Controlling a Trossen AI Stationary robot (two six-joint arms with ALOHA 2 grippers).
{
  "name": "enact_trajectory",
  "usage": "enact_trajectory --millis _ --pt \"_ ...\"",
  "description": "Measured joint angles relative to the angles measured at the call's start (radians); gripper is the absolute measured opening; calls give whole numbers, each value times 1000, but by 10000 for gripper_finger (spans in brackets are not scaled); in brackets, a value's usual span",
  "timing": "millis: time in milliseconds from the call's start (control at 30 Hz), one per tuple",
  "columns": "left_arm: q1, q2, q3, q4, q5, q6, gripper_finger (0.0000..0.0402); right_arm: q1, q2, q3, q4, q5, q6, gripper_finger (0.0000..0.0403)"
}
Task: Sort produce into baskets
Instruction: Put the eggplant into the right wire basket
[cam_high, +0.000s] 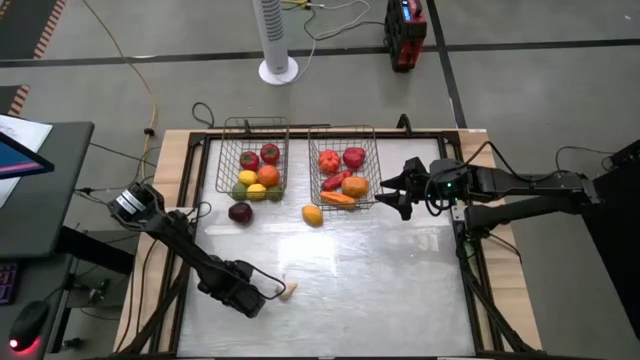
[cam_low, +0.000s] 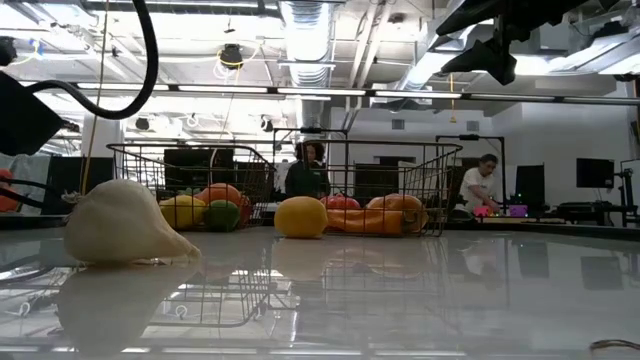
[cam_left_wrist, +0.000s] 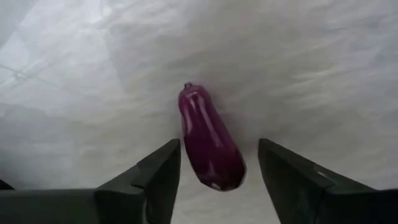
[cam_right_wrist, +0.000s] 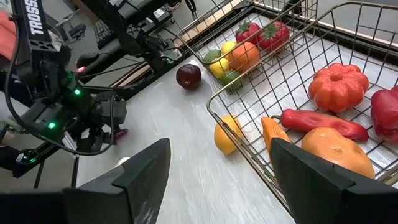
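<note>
seen whole, eggplant (cam_left_wrist: 210, 147) sits between left gripper (cam_left_wrist: 219, 180) fingers.

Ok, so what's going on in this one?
A two-arm robot is sorting toy produce into two wire baskets. The left pincer is low over the table's near side, its fingers open on either side of a purple eggplant lying there, not yet gripped; a white garlic lies beside it. The right pincer hangs open beside the right basket. The left basket holds several pieces too. A dark round fruit and a yellow one lie outside.
</note>
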Motion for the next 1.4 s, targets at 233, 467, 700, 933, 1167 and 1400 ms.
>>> enact_trajectory --millis 233,467,700,933,1167,1400 --pt "0 0 0 -11 10 33 124 0 0 0 1 0 0 301" --pt "18 -72 0 -30 -56 44 60 0 0 0 4 0 2 301" --pt "137 -269 0 -104 -341 143 63 0 0 0 9 0 20 301" --pt "420 -420 1 -84 -467 500 65 0 0 0 46 0 51 301" --pt "738 -355 2 271 -233 922 66 0 1 0 65 16 112 301" --pt "875 -161 203 354 -108 1204 66 -2 29 0 70 65 213 301"
